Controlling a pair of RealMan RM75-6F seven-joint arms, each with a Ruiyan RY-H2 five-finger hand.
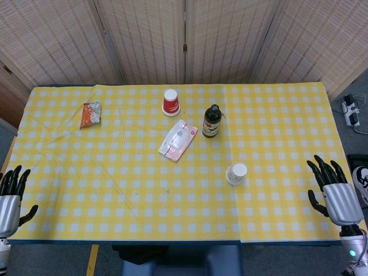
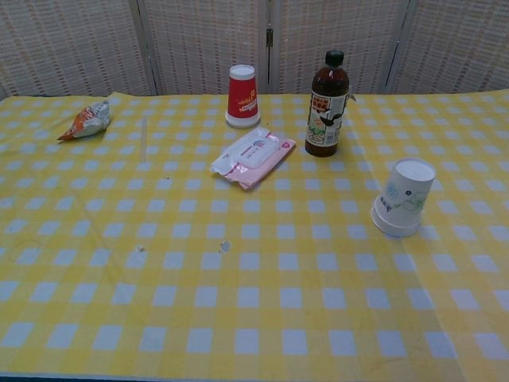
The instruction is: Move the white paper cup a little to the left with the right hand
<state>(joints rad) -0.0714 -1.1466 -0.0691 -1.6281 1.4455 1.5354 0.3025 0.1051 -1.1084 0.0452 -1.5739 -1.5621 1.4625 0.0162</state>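
The white paper cup stands upside down on the yellow checked tablecloth, right of centre; the chest view shows the cup with a faint green print on its side. My right hand hovers at the table's right front edge, fingers spread, holding nothing, well to the right of the cup. At the left front edge my left hand is also open and empty. Neither hand shows in the chest view.
Behind the cup stands a dark bottle, with a pink wipes packet to its left and an upside-down red cup further back. A snack packet lies at the far left. A folding screen closes off the back.
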